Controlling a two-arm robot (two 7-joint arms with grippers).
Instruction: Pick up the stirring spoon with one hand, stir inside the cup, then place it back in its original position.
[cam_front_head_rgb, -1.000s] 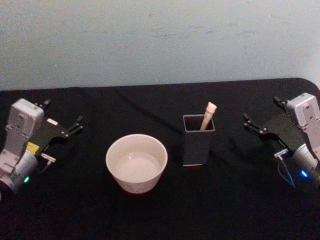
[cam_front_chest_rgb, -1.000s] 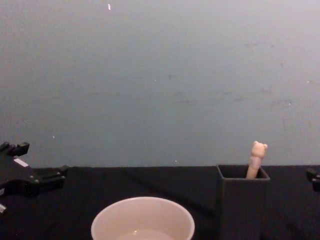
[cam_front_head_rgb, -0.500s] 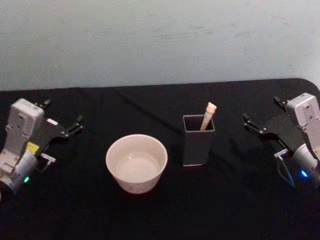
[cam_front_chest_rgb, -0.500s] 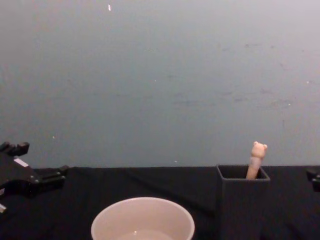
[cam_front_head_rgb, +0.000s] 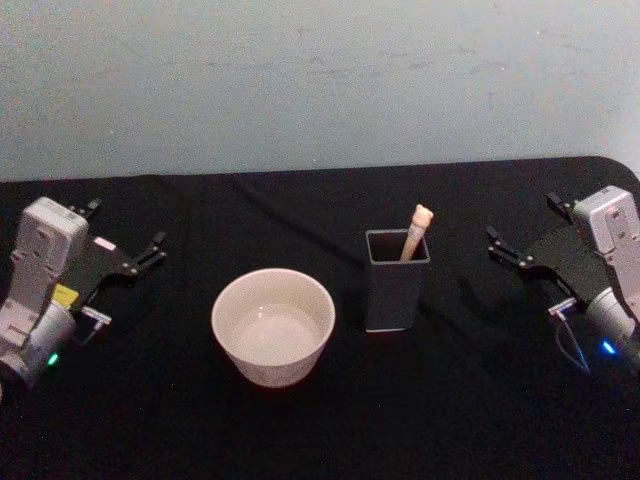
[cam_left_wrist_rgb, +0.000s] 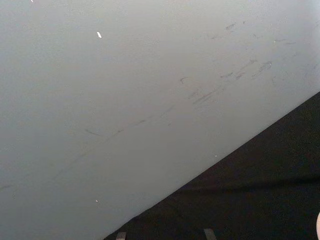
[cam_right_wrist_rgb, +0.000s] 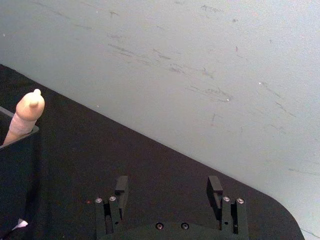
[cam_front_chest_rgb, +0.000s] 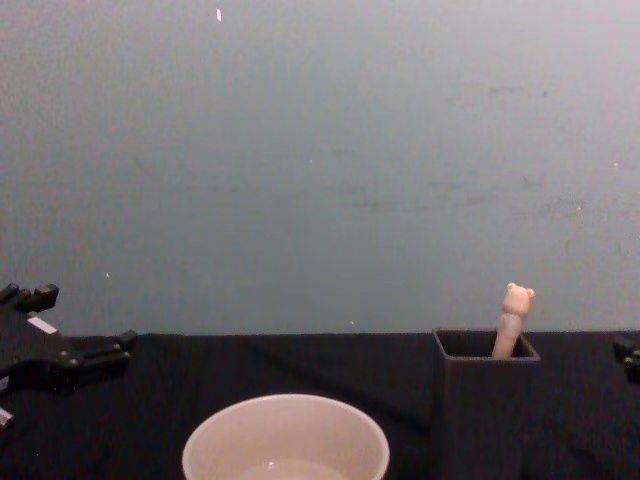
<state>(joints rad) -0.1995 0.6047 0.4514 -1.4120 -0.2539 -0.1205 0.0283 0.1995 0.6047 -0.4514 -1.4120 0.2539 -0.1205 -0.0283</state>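
Head view shows the stirring spoon (cam_front_head_rgb: 417, 228) standing tilted in the dark square holder (cam_front_head_rgb: 392, 300) — bear head above the rim — just right of the cup (cam_front_head_rgb: 272, 368). Left gripper (cam_front_head_rgb: 128, 222) and right gripper (cam_front_head_rgb: 522, 216) hover at the table's (cam_front_head_rgb: 200, 440) far sides — jaws wide, holding nothing.

cream-white cup (cam_front_head_rgb: 272, 366), pale beige stirring spoon (cam_front_head_rgb: 415, 231), dark grey holder (cam_front_head_rgb: 392, 296), black tablecloth (cam_front_head_rgb: 300, 430), pale blue-grey wall (cam_front_head_rgb: 300, 80).

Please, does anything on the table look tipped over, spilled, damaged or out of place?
Nothing stands out. The cup stands upright, the stirring spoon leans in the dark holder with its handle up, and no spill shows on the black table. The left gripper and right gripper hover open at the table's two sides.
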